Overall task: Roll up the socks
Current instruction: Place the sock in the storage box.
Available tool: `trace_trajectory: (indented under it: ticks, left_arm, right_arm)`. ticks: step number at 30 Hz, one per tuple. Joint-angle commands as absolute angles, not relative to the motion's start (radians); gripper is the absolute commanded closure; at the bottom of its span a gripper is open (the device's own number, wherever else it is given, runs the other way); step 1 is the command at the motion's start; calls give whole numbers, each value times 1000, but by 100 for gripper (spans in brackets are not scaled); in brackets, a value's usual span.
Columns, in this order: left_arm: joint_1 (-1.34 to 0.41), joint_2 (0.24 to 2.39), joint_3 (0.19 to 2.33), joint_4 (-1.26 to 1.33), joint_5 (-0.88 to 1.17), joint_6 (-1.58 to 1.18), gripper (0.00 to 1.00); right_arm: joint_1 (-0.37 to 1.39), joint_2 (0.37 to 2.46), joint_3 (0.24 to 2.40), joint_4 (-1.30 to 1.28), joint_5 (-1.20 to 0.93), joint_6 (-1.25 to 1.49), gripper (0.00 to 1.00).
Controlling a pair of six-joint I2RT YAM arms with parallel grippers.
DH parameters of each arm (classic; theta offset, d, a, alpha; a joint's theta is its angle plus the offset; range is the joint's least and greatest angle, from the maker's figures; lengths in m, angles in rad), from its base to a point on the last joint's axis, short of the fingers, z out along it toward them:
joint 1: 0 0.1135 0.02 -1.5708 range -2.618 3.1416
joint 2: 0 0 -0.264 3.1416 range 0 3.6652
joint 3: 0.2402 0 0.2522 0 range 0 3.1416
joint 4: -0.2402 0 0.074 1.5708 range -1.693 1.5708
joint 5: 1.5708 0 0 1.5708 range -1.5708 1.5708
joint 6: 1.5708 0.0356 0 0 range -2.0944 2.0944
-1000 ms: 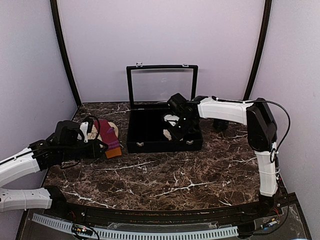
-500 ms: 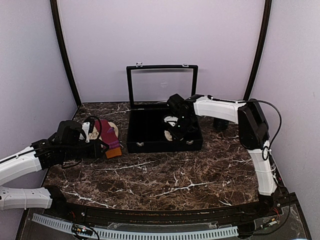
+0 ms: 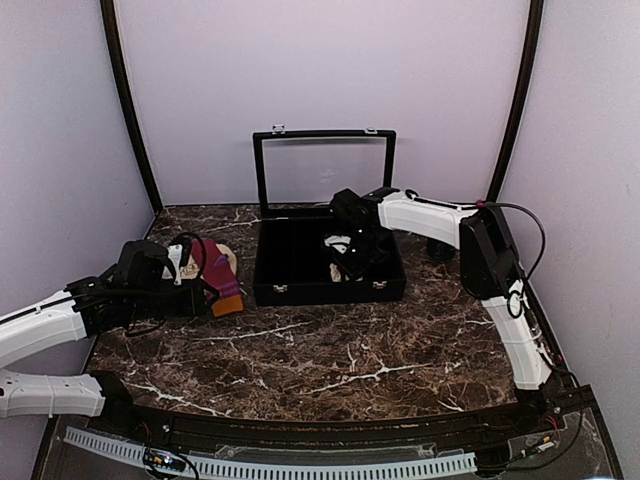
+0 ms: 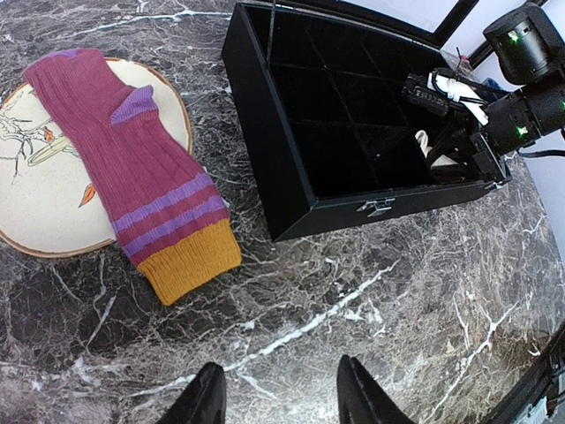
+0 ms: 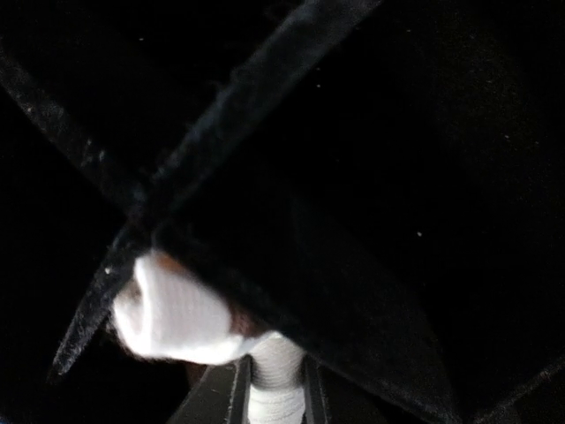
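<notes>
The right gripper (image 5: 269, 389) is nipped narrow on a fold of the cream sock (image 5: 172, 314). It reaches down inside the black box (image 3: 290, 292), and the sock bunches just ahead of its fingertips against a divider (image 5: 247, 79) in the right half of the box. I cannot tell whether the sock sits fully in one compartment.

The left gripper (image 4: 278, 397) hangs with its jaws about half open and nothing between them, over bare table (image 3: 350, 350) near the left edge. The maroon sock (image 4: 132, 168) lies flat ahead of it and off to its left, apart from the fingers. It rests partly on the oval mat (image 4: 35, 203), with its orange cuff hanging off onto the marble. Its long axis runs slantwise, cuff end nearest this gripper and toe toward the far left corner. The left arm is clearly the closer one, so a roll would likely start at the cuff.
</notes>
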State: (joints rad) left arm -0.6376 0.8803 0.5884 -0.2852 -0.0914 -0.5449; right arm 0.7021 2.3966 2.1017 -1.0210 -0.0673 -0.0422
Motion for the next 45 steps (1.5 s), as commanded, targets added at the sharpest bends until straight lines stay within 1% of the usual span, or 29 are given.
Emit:
trace_trajectory:
  ticks: [1,5,8,12,14,18,23,35,40,45]
  left_arm:
    - [-634,889,616,-260,-103,-556,55]
    - [-634,908,612,-244,-94,-557,55]
    - [-634,926,616,-230,-86,-558,55]
    - [-634,944,623,-220,-84,-552,55]
    - [-634,946,623,-217,-85,-551,55]
    - [-634,944,617,-212,-85,-551,55]
    - [-633,939,612,-207,-86,-552,55]
    - [-634,940,611,-194,-107,-567,55]
    - [-634,948,595,-195,-146,-595,54]
    - [-632,966,566,-185,-208,-630,51]
  right_arm:
    - [691,2440,2133,-1018,-72,-54,100]
    - [698,2442,2132,-1021,-61,-61,100]
    - [710,2443,2143,-1027,-44,-62,90]
    - [717,2432,2159,-1029,-29,-66,71]
    - [719,2420,2164,-1025,-23,-66,65]
    - [721,2391,2186,-1026,-15,-60,59]
    - [722,2361,2214,-1049,-12,-56,56]
    - [743,2231,2154,-1033,28,-32,55]
    - [769,2150,2087,-995,75,-17,54]
    - [819,2031,1944,-879,90,4,53]
